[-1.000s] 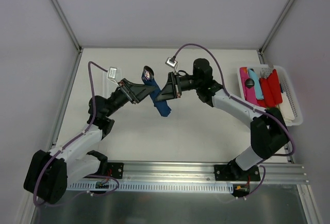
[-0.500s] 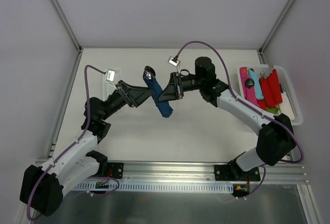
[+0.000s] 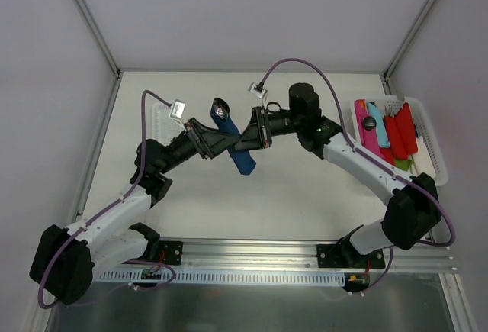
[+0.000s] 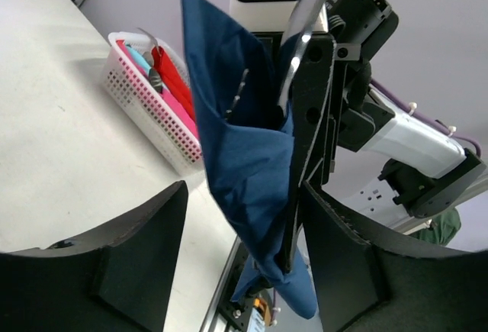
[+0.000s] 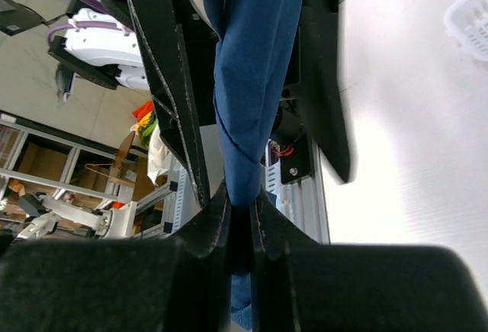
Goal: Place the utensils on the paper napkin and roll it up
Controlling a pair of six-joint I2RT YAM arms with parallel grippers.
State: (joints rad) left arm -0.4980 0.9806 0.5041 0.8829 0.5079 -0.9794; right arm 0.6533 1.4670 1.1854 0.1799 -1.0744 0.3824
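Right gripper (image 5: 240,207) is pinched tight on the navy paper napkin (image 3: 242,161), which hangs in the air over mid-table. Left gripper (image 4: 244,188) is spread wide either side of it, not gripping. The spoon (image 3: 220,107) pokes out at the napkin's 11 o'clock end. White basket (image 3: 438,166) at 3 o'clock.

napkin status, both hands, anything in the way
Right hand shut on napkin; left hand open, fingers either side of it. Napkin bunched around spoon, bowl sticking out one end. Basket off to right, apart.
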